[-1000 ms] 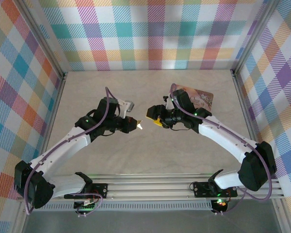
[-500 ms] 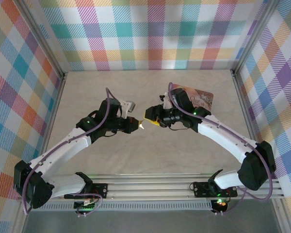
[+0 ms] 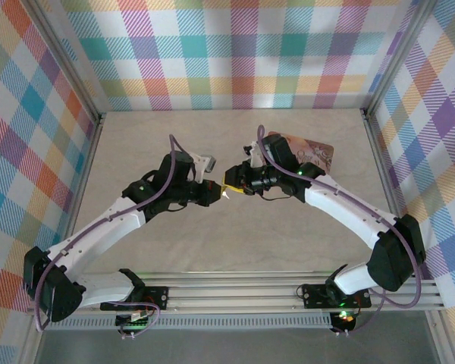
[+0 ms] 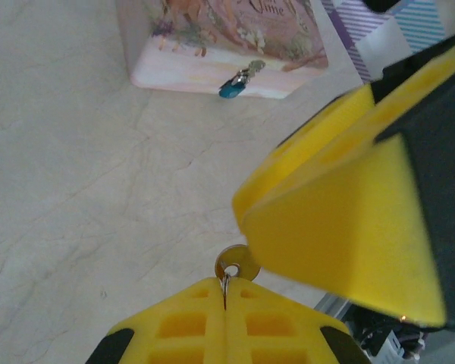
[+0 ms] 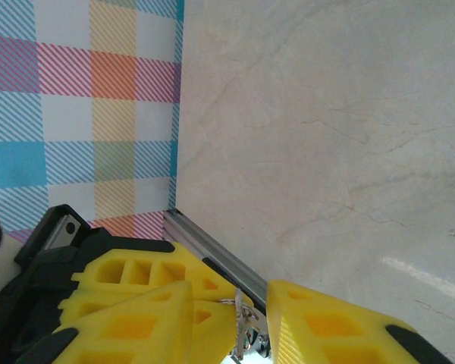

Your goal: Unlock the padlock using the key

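Nearest you, in the left wrist view, the left gripper is clamped shut on the key. The small round bow and a silvery length of key stick out past the pad tips. The blade hangs free beyond them (though I can't tell which way the teeth face). The key hangs at an angle from the tips, bow by the pads and blade pointing away.

The right gripper sits tip to tip with it, over the table. Its jaws stand apart, one on either side of the key's exposed end. I can't tell if either pad touches metal.

Handling, my read: the key is thin, stiff, light and slick. It'll pivot in soft pads if you pinch near an edge. Take it flat across the bow faces and leave the blade free.

Farther off, the padlock hangs at the near side of the pink box, well apart from both grippers. Its blue body is low, shackle up toward the box, axis tilted. The keyway is too small to see. Expect it to swing away when the key pushes, so pin the body first.
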Robot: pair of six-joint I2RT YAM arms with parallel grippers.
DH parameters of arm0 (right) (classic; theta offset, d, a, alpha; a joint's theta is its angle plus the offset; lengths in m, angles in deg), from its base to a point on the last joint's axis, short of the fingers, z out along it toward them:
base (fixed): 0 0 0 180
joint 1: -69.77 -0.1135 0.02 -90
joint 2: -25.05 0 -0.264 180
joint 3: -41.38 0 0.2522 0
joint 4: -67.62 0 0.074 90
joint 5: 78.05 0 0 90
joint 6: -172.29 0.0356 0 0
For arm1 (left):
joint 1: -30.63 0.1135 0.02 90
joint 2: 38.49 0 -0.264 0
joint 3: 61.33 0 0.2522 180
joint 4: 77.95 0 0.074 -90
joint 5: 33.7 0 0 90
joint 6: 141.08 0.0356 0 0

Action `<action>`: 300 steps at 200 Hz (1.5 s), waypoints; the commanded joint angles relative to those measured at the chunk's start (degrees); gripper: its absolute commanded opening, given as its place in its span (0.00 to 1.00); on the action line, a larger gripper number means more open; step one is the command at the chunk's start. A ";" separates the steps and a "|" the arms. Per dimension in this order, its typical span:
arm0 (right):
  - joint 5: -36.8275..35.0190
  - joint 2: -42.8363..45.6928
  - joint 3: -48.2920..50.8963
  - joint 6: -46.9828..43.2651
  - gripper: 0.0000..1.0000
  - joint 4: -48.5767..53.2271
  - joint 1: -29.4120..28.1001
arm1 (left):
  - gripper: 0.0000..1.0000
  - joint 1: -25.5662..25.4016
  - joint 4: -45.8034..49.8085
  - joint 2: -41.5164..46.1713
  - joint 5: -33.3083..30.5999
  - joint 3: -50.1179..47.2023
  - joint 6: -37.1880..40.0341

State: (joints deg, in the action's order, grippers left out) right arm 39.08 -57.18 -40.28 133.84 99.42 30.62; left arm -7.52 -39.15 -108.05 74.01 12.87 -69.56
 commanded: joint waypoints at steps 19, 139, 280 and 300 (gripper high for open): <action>1.81 -0.73 -1.72 -1.43 0.17 0.79 -0.48 | 0.00 -1.36 -0.67 -1.93 -2.35 3.57 -0.88; -5.50 6.63 2.39 -11.59 0.00 4.91 2.72 | 0.38 -1.83 -2.43 4.14 -4.64 0.58 -1.75; 22.97 11.60 -3.64 -28.70 0.00 15.60 12.65 | 0.47 0.45 -25.54 -5.24 27.03 2.35 -11.40; 24.15 12.34 -3.16 -28.31 0.00 15.58 13.18 | 0.43 0.62 -28.24 -5.13 27.45 1.30 -12.30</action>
State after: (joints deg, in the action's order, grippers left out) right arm 57.38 -46.67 -42.69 107.02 114.33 43.49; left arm -7.41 -61.33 -113.34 98.58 14.25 -80.01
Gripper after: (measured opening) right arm 0.062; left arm 0.452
